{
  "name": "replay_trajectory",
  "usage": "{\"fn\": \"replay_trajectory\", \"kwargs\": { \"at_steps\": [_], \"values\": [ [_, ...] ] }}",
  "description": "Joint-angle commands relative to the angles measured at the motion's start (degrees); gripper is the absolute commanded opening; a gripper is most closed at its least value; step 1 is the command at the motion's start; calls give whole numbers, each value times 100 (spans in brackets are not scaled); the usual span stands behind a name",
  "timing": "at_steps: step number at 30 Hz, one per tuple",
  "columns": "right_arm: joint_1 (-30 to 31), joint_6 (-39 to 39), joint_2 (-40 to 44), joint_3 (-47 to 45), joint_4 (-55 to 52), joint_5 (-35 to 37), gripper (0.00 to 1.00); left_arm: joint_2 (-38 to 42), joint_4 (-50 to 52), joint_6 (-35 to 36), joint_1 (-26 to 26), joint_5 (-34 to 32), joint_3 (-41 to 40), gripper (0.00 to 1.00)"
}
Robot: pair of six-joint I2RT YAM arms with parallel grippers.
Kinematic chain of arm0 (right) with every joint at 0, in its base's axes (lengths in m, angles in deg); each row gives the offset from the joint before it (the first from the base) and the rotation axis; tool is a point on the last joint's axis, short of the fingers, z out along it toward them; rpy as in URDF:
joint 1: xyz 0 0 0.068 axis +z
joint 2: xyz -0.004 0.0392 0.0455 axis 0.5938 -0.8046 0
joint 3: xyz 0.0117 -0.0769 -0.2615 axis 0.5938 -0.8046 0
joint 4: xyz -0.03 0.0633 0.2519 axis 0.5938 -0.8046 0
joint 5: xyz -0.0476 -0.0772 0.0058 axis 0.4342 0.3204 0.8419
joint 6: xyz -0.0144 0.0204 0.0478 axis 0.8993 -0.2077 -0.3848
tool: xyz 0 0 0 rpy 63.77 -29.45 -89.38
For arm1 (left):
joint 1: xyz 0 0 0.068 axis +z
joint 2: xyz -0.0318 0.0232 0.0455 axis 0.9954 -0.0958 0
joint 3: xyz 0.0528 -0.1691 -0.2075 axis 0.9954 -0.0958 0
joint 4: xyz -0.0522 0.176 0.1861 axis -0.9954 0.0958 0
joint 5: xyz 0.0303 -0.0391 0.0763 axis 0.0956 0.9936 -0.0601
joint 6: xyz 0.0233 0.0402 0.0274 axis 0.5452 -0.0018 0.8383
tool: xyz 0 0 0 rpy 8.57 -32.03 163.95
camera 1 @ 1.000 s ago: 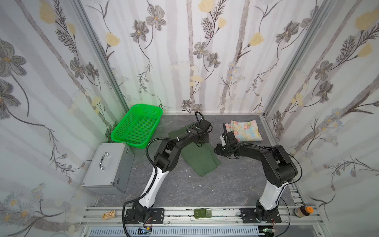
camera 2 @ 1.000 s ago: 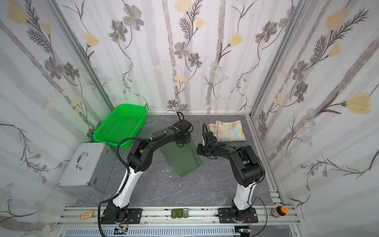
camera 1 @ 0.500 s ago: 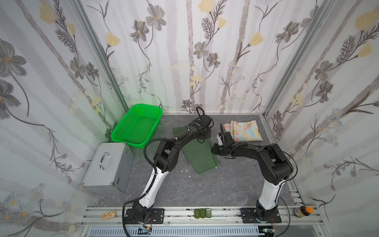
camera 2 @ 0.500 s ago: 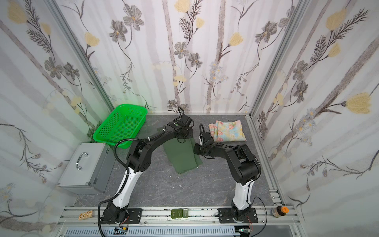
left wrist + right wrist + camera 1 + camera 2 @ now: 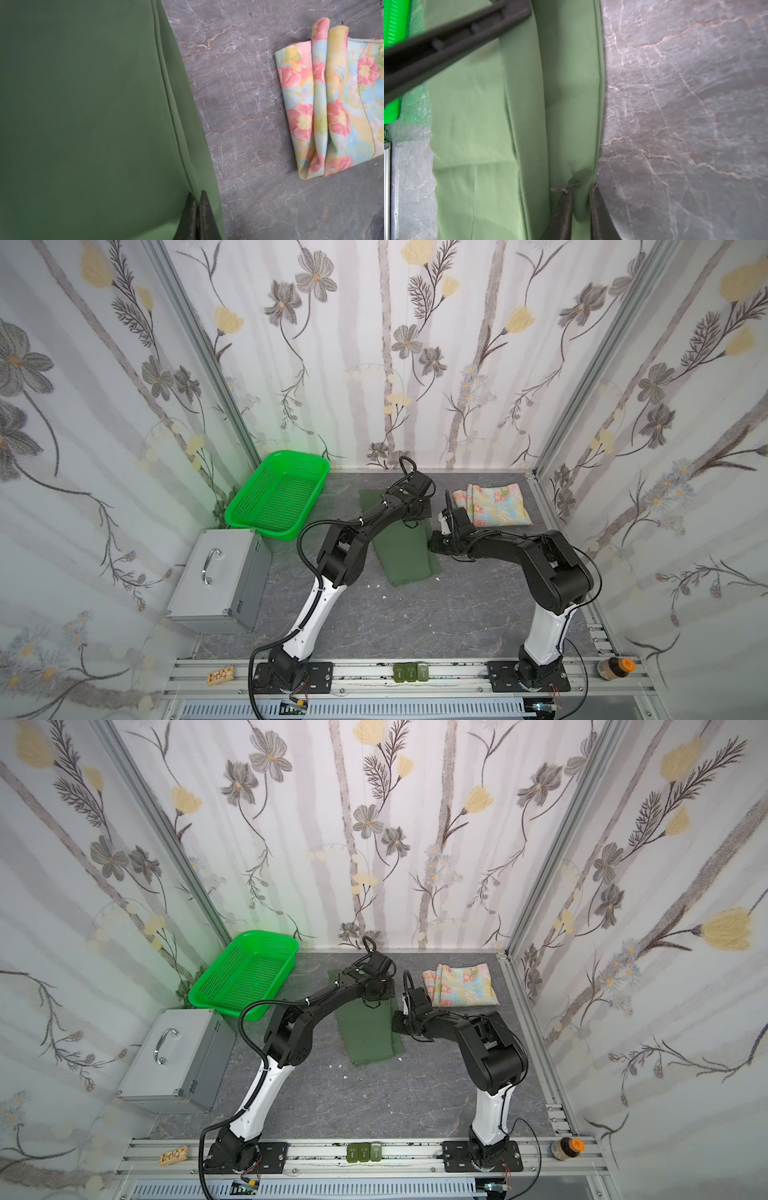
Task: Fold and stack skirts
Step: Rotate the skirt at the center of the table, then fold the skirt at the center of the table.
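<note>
The dark green skirt [image 5: 409, 556] [image 5: 368, 1036] lies as a long folded strip in the middle of the grey floor. My left gripper [image 5: 411, 523] [image 5: 196, 194] is shut on the strip's right-hand edge near its far end. My right gripper [image 5: 432, 540] [image 5: 581, 186] reaches in from the right, its jaws closed narrowly on the same edge of the green skirt [image 5: 566, 104] nearer the middle. The pale floral skirt [image 5: 494, 506] [image 5: 461, 986] [image 5: 336, 99] lies folded at the back right, apart from both grippers.
A bright green mesh basket [image 5: 278, 497] leans at the back left. A silver metal case [image 5: 220, 576] stands in front of it. A small bottle [image 5: 615, 668] sits on the front rail at the right. Papered walls close in three sides.
My right gripper has narrowed its jaws onto the green skirt's edge and shifted slightly left. The left gripper has stayed shut and moved a little toward the back wall.
</note>
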Motion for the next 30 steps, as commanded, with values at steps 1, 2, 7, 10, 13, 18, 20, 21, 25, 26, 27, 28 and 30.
{"fn": "replay_trajectory", "kwargs": {
  "at_steps": [1, 2, 7, 10, 13, 18, 20, 21, 25, 26, 27, 28, 30],
  "values": [
    [30, -66, -74, -30, -431, 4, 19, -111, -29, -109, 4, 72, 90, 0],
    [30, -73, -64, -31, -435, -25, 19, -152, -28, -128, 12, 41, 88, 0],
    [10, -106, 304, -113, -495, 12, 24, -292, -29, -222, 28, -72, 70, 0],
    [13, -110, 383, -114, -539, 25, 25, -286, -32, -369, 44, -108, 100, 0],
    [-9, -114, 475, -172, -623, 25, 30, -241, -44, -468, 71, -181, 105, 0],
    [-32, -215, 1262, -569, -740, 136, 40, -62, -41, -459, 75, -350, 36, 8],
    [39, -236, 1560, -699, -781, 96, 41, -33, -43, -454, 83, -359, 35, 8],
    [103, -229, 1646, -766, -774, 5, 42, -37, -44, -450, 76, -349, 39, 8],
    [373, -203, 1542, -889, -647, -485, 48, -38, -46, -442, 78, -347, 35, 8],
    [445, -201, 1465, -902, -633, -526, 48, -39, -39, -441, 84, -347, 42, 8],
    [507, -194, 1377, -909, -629, -532, 47, -36, -46, -452, 79, -339, 44, 8],
    [542, -209, 1328, -923, -628, -533, 46, -28, -43, -452, 78, -339, 52, 8],
    [588, -249, 1256, -970, -542, -578, 45, -29, -48, -453, 83, -325, 94, 7]
  ]
}}
